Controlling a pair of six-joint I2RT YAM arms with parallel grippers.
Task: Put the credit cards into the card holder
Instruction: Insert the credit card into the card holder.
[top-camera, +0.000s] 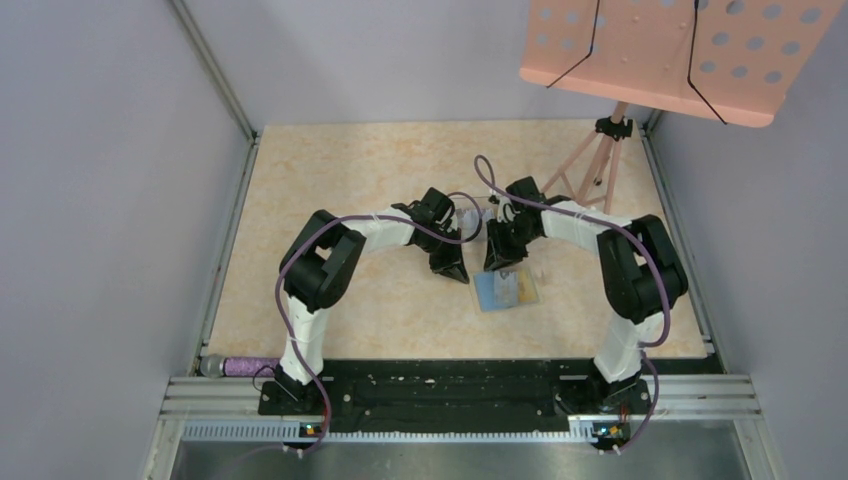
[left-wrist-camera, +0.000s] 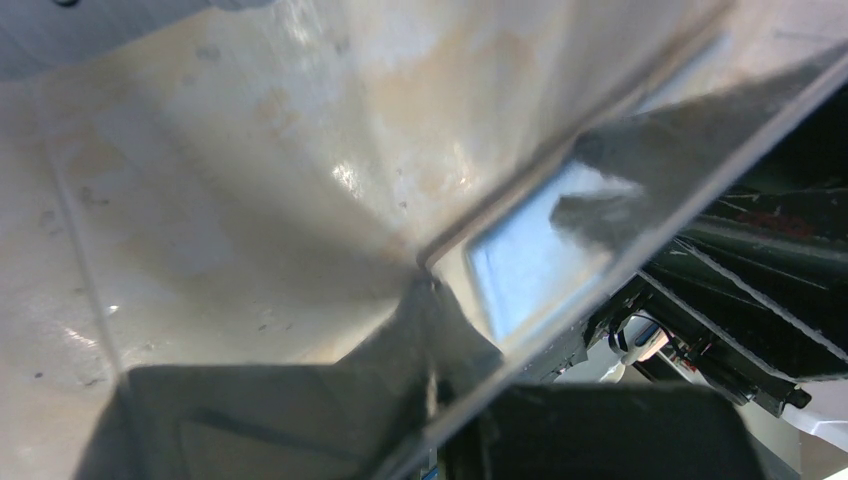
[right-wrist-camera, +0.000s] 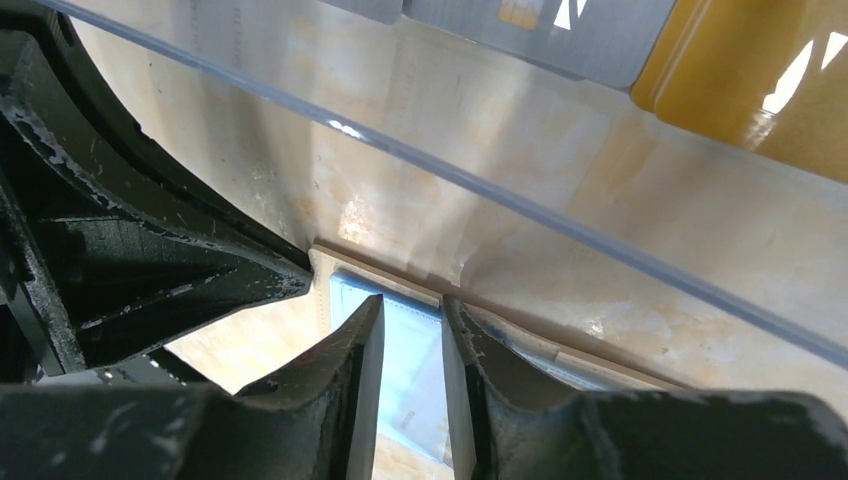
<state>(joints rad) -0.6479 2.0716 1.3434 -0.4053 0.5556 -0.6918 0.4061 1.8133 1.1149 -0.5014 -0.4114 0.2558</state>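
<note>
On beige tabletop (top-camera: 330, 170) between grey walls (top-camera: 100, 200), left pincer (top-camera: 451, 266) closed, right pincer (right-wrist-camera: 412, 308) narrow above card holder (top-camera: 506, 290)

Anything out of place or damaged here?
Nothing spilled or damaged. The card holder lies open and slightly askew by the right gripper; a purple cylinder lies beside the left arm's base.

Top external: I look down from above and behind the arm bases, far enough to see the whole counter (top-camera: 350, 170).
Left wrist: I sit very close over the counter; the picture blurs.
Right wrist: close, facing down past the right pincer (right-wrist-camera: 408, 305) onto the card holder (right-wrist-camera: 410, 380).
Shared: the card holder, in top and right wrist.
</note>
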